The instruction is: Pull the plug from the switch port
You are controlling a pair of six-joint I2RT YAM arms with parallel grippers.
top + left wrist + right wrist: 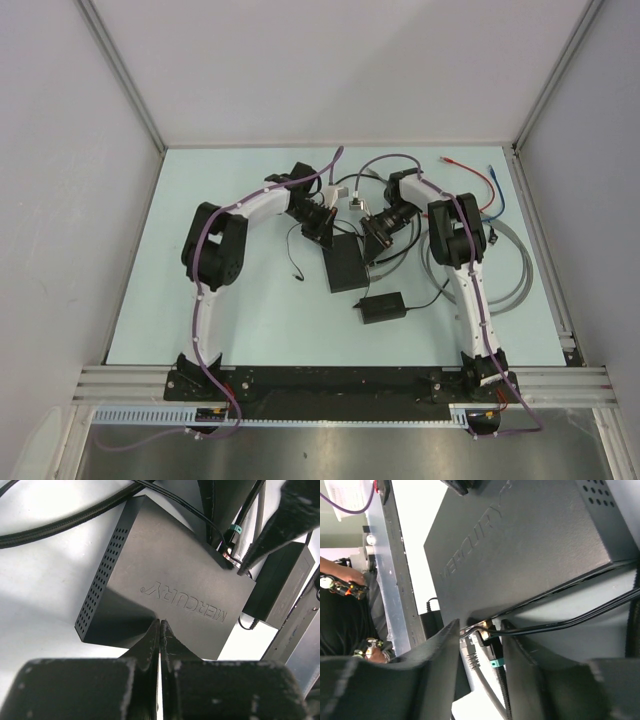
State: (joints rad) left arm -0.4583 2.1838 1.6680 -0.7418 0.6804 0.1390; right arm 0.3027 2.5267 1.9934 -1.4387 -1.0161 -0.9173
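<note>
Seated in the switch port (pixel 481 626) on the right-hand edge of the flat matte-black rectangular box (pixel 345 262), mid-table between the arms: a small black cable plug with a teal boot (pixel 490 647). Straddled by the right gripper (pixel 480 635) — jaws part-way apart, one on each side, not clamped. Pressed onto the box's top at its far-left edge by the left gripper (pixel 160 622), fingers fully together, holding nothing. Just near-right of the box, a smaller black power-adapter brick (pixel 383 306) on the pale blue tabletop (pixel 220 200).

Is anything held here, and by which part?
Left gripper: shut, nothing held, tips at the Mercury switch. Right gripper straddles the plug body; contact cannot be told.
</note>
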